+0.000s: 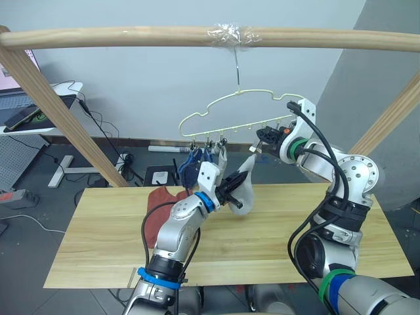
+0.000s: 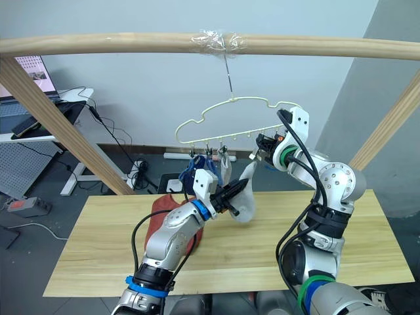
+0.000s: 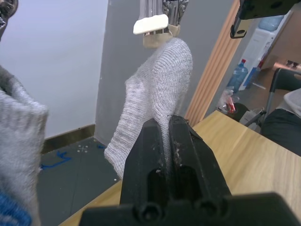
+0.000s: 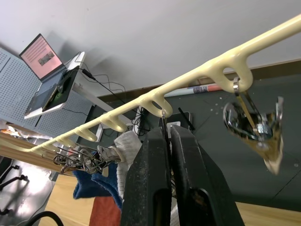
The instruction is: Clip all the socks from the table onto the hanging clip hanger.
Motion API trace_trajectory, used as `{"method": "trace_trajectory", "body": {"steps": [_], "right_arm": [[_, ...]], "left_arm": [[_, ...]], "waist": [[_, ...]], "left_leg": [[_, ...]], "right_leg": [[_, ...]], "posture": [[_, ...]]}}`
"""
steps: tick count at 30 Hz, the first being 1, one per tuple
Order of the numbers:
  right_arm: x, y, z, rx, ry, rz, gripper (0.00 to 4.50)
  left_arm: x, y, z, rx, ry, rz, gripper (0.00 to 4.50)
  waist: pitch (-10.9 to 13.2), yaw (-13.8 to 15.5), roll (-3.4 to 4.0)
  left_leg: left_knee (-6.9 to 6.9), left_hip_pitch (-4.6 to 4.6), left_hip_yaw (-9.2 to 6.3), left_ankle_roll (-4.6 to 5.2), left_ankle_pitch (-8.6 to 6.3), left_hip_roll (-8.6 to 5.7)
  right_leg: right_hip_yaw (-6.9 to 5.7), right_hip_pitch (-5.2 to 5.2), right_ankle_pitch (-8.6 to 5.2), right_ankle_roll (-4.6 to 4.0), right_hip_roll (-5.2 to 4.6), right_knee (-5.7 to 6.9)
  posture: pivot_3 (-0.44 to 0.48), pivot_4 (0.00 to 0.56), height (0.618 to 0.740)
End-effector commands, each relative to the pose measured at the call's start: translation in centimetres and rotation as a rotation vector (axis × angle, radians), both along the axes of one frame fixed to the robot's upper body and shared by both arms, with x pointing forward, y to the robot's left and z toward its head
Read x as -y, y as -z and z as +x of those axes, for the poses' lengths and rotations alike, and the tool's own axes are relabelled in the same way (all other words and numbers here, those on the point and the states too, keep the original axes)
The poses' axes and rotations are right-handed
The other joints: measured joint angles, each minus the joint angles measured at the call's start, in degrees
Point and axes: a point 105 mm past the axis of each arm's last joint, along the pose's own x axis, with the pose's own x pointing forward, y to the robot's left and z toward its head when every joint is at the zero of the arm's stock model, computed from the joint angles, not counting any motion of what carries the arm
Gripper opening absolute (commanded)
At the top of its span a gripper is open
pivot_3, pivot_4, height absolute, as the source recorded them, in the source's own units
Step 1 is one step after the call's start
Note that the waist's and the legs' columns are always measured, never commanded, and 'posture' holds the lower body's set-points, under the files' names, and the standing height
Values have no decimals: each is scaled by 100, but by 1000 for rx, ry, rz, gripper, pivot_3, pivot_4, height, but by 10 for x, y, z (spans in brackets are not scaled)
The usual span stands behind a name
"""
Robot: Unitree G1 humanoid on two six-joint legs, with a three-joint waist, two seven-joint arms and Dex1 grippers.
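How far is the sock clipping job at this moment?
Partly done. Blue socks and one grey sock already hang from clips at the left end of the clip hanger. In hand: the left gripper pinches a second grey sock, whose top sits in a clip, with the right gripper up at it. Left: rust-red sock fabric still on the table.

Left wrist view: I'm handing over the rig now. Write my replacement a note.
Left end effector: shut on a grey sock, whose top sits in a clip.
Right end effector: shut on that clip, on the clip hanger.
Done: blue socks and another grey sock hang.
Left: rust-red socks on the table.
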Motion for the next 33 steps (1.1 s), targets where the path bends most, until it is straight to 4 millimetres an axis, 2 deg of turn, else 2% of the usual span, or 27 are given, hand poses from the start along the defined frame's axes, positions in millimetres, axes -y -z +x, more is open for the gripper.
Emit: {"method": "trace_trajectory", "body": {"steps": [1,9,12,19,22,24,27,30,33], "right_arm": [[2,-6,-3,11,15,0,0],[-1,-5,-5,15,-2,0,0],[-3,-6,-6,18,-13,7,864],[-1,-10,-10,71,-37,3,3491],[7,-21,-20,145,-54,57,4500],[11,-23,-27,172,-65,74,4500],[16,-18,-44,217,-109,9,4500],[20,-11,-51,246,-83,-45,4500],[26,2,-48,319,8,-213,4500]], "left_arm": [[5,-25,6,99,-12,-34,30],[11,-36,9,140,-4,-48,30],[14,-37,8,149,9,-45,0],[17,-40,6,166,28,-42,0],[20,-39,3,151,53,-55,785],[21,-38,2,140,64,-58,1411],[19,-32,2,112,63,-57,2366],[8,-21,2,88,33,-33,3297],[-10,-16,-4,34,11,-16,4260]], "waist": [[0,0,0],[0,-10,0],[0,-11,0],[1,-28,1],[1,-30,2],[2,-30,2],[2,-21,2],[1,-44,3],[1,-121,5]], "left_leg": [[0,-1,0,0,0,0],[-5,-1,0,0,0,0],[-5,-3,0,0,0,0],[-9,-5,1,0,0,1],[-9,-8,0,0,0,0],[-9,-17,0,0,0,0],[-9,-24,-4,1,-1,0],[-9,-28,-1,2,-1,-1],[-13,-23,2,2,-2,3]], "right_leg": [[0,0,0,0,0,0],[0,-1,-2,3,0,-6],[0,-1,-2,4,0,-8],[0,-4,-3,4,1,-10],[0,-4,-3,5,1,-14],[0,-8,-12,20,1,-16],[-5,-8,-12,20,1,-25],[-3,-8,-12,21,0,-30],[0,-11,-19,33,1,-27]], "posture": [[-110,146,740],[-110,146,740],[-110,146,740],[-115,141,740],[-125,140,740],[-127,140,740],[-130,138,740],[-138,138,740],[-130,136,740]]}}
